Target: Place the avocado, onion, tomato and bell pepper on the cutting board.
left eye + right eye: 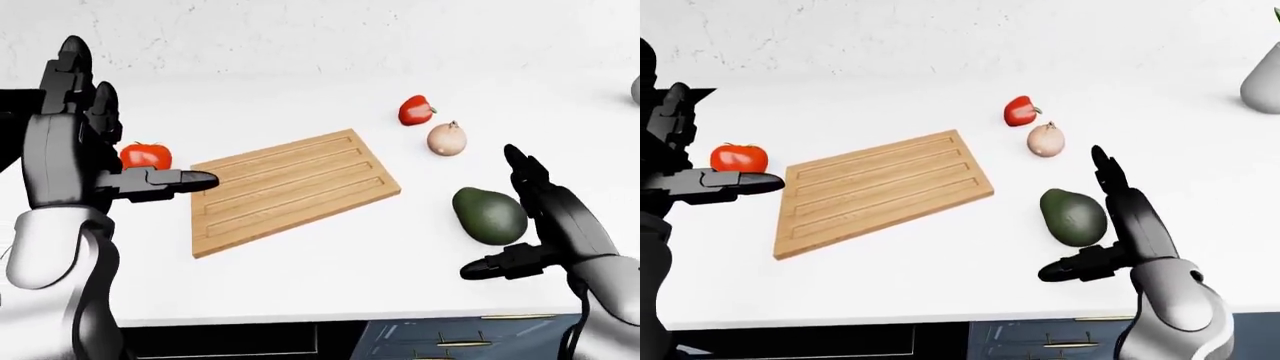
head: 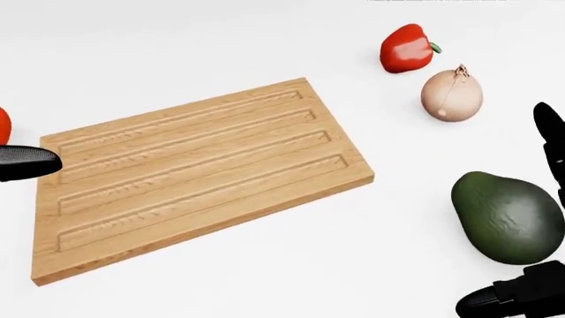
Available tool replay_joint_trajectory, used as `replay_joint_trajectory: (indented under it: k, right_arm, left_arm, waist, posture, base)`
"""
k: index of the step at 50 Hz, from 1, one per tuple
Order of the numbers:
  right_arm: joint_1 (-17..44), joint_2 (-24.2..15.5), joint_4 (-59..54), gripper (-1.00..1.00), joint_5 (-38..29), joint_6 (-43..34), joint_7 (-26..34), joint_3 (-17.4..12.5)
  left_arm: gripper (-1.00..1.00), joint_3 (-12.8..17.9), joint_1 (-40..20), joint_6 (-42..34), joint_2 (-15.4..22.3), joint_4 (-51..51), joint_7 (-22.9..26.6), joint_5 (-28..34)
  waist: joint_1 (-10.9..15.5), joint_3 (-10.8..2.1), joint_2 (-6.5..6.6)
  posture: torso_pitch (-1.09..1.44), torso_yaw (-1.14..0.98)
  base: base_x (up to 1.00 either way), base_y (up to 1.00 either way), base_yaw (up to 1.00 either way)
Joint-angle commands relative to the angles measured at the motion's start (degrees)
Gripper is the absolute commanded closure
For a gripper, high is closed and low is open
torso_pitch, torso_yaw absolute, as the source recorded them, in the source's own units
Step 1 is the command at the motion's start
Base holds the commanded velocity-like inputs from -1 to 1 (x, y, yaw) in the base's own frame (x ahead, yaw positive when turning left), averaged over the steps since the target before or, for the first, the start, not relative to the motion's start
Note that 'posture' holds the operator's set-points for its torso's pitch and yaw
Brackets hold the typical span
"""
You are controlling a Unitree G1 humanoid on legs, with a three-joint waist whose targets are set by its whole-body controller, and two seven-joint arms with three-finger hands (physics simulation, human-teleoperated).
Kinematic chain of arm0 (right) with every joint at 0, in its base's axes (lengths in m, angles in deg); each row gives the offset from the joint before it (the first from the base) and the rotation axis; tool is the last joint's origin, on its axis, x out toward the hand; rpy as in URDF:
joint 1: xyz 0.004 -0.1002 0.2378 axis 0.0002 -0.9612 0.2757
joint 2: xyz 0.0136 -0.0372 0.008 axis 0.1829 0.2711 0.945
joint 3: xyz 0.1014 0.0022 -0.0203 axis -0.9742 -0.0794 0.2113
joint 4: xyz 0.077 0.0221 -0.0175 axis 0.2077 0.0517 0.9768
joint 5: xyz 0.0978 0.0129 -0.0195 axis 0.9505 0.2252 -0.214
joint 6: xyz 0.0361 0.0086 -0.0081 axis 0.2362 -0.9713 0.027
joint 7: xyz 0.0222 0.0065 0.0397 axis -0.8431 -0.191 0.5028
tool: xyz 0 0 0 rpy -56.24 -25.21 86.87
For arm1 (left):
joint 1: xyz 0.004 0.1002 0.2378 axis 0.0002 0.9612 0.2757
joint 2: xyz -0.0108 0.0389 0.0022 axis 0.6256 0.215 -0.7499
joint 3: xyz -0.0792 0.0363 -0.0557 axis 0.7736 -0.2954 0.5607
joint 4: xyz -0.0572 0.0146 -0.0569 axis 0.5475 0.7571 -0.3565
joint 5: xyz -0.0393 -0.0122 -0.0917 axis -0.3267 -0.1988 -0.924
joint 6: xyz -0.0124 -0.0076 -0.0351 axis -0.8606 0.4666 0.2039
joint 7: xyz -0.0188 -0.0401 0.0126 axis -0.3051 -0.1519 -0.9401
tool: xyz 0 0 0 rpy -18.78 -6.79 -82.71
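Right hand (image 1: 535,217) is showing in the left-eye view with fingers spread wide, cupping just beside the avocado (image 1: 489,216) without closing on it; the left hand (image 1: 85,154) is hanging open near the tomato (image 1: 146,155). The cutting board (image 1: 290,189) is lying bare, so none of the four is placed yet.

Looking at the head view, the bell pepper (image 2: 407,48) and onion (image 2: 452,96) are sitting close together, well apart from the board's right corner.

Turning to the right-eye view, the thumb appears to be reaching under the avocado, perhaps touching it, though contact is unclear.
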Motion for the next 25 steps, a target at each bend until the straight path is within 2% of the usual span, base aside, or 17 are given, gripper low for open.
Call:
replay_joint_trajectory:
  k: [1,8,25]
  right_arm:
    - [0.8,-0.5,1.6,-1.0,-0.3,1.8,-0.9,-0.6]
    - [-0.8,0.6,-1.1,-0.99,0.3,5.2,-2.8,-0.6]
    - [-2.3,1.6,-1.9,-0.51,-0.1,7.2,-3.3,-0.6]
  left_arm:
    - [-1.0,0.5,-1.3,1.8,0.7,-1.5,-0.1,0.2]
    - [-1.0,0.0,-0.9,2.4,0.3,-1.1,0.1,0.8]
    - [-1.0,-0.3,-0.3,3.1,-0.3,-0.9,0.7,1.9]
  waist:
    - [0.0,-1.06,0.06]
    - [0.0,-1.11,0.03]
    - [-0.1,-1.0,-0.4]
  posture:
    - [0.0,0.0]
    - [0.0,0.0]
    - [0.0,0.0]
  base:
    - [0.0,0.0,0.0]
    - [0.0,0.0,0.0]
    - [0.0,0.0,0.0]
